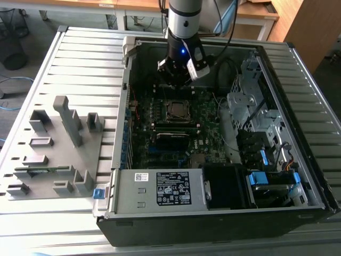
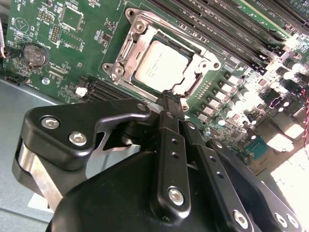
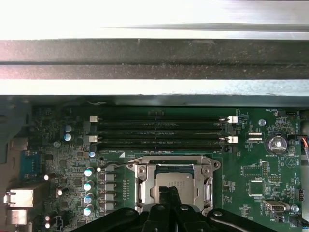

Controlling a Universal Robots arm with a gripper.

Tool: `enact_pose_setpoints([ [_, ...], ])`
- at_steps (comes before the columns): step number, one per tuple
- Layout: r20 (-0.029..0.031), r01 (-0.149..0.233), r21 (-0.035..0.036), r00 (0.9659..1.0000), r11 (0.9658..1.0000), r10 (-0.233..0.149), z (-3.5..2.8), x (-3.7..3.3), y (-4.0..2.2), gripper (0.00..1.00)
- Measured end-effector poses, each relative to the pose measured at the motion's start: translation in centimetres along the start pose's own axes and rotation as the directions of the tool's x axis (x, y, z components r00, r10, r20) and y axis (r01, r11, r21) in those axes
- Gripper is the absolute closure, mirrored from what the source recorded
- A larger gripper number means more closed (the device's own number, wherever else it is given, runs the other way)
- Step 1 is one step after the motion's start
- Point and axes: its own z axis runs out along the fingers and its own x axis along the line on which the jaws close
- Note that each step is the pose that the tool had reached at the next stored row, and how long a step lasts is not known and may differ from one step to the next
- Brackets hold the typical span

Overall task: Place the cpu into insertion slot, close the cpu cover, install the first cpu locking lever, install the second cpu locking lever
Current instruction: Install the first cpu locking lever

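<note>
The cpu (image 2: 161, 67) lies flat in the insertion slot (image 1: 176, 109) on the green motherboard, its silver top showing in both wrist views (image 3: 177, 180). The cpu cover (image 2: 126, 50) rests down over it as a silver frame (image 3: 144, 180) around the chip. A thin metal lever (image 3: 116, 165) runs along one side of the socket. My gripper (image 2: 173, 99) hovers just above the socket's edge, its black fingers pressed together and shut on nothing (image 3: 169, 194). In the exterior view the gripper (image 1: 175, 80) hangs inside the open computer case, just behind the socket.
Long black memory slots (image 3: 159, 130) lie beside the socket, toward the case wall (image 3: 154, 63). A coin battery (image 2: 35, 54) sits on the board. The power supply (image 1: 160, 189) and drive cage (image 1: 250, 106) stand inside the case. Grey fixtures (image 1: 58, 138) stand at the exterior view's left.
</note>
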Motion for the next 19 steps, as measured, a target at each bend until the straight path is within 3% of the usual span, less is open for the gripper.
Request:
enact_pose_setpoints([
  [13, 0.0000, 0.000, 0.0000, 1.0000, 1.0000, 0.000, -0.02, 1.28, -0.02, 0.90],
  [19, -0.0001, 0.000, 0.0011, 1.0000, 1.0000, 0.000, -0.27, 1.32, -0.01, 0.90],
])
